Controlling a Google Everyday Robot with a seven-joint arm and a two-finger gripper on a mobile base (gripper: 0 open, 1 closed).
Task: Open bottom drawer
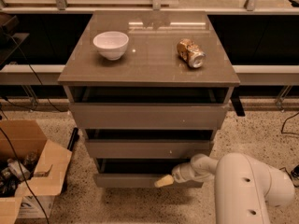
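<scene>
One gripper [163, 181] (grasp unclear) seemingly at the bottom drawer [126, 180] of three — one bowl [110, 44], one can [191, 53] atop.

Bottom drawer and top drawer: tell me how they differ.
The bottom drawer has a front that looks thin and narrow; the top drawer has a taller, wider front. The gripper is at the bottom drawer's front; nothing is at the top drawer. Both fronts are flat, grey-brown and handle-less.
</scene>
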